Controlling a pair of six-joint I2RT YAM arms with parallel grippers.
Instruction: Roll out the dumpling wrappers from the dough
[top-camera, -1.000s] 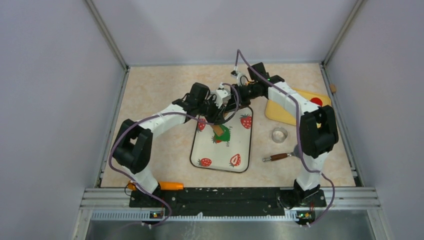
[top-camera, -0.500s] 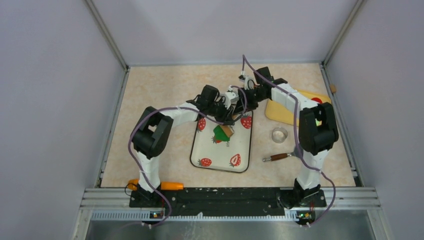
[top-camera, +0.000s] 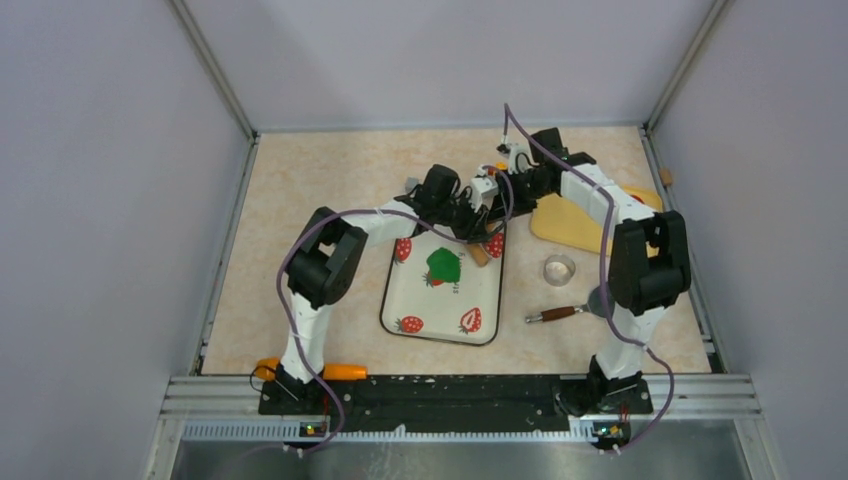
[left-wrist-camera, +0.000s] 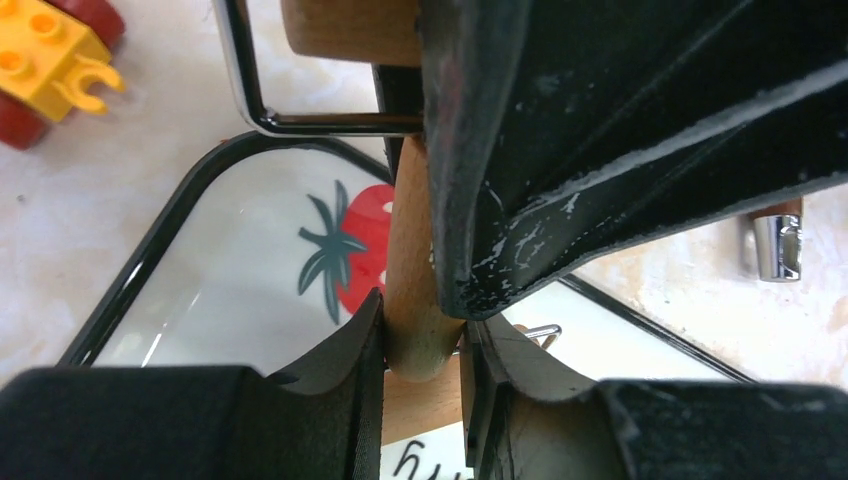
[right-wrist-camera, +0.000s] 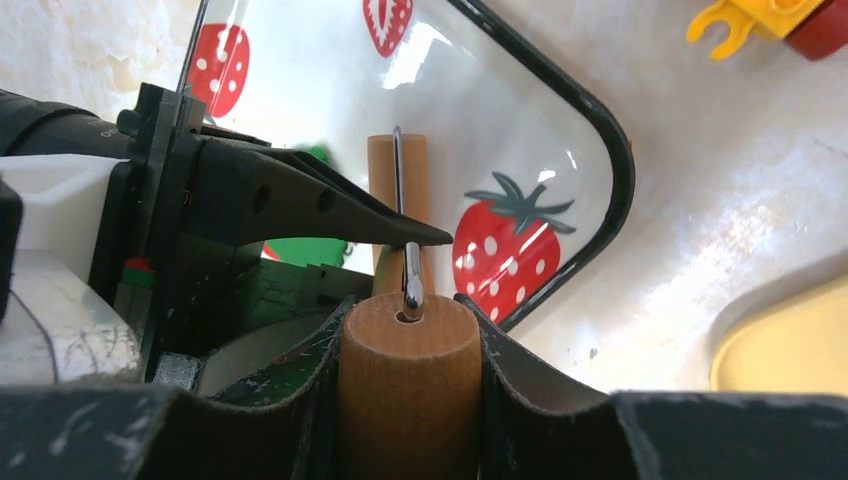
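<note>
The dough (top-camera: 443, 265) is a dark green flattened patch on the strawberry tray (top-camera: 440, 305), and a piece of the dough (right-wrist-camera: 305, 250) shows green behind the other arm in the right wrist view. No dumpling wrappers are in view. A wooden roller (top-camera: 480, 250) with a metal frame is held over the tray's far right edge, to the right of the dough. My left gripper (left-wrist-camera: 422, 340) is shut on the roller's thin wooden handle (left-wrist-camera: 410, 260). My right gripper (right-wrist-camera: 408, 340) is shut on a thick wooden cylinder (right-wrist-camera: 408, 380) of the same tool, with a metal rod leaving its end.
A clear round cutter (top-camera: 559, 268) stands right of the tray. Behind it lies a yellow board (top-camera: 570, 225). A brown-handled tool (top-camera: 556, 314) lies near the right arm. An orange object (top-camera: 343, 371) sits by the left base. A yellow toy brick (left-wrist-camera: 50, 60) lies beyond the tray.
Both grippers have carried the roller rightward, off the dough to the tray's right edge. The green dough now lies uncovered. Both grips stay the same.
</note>
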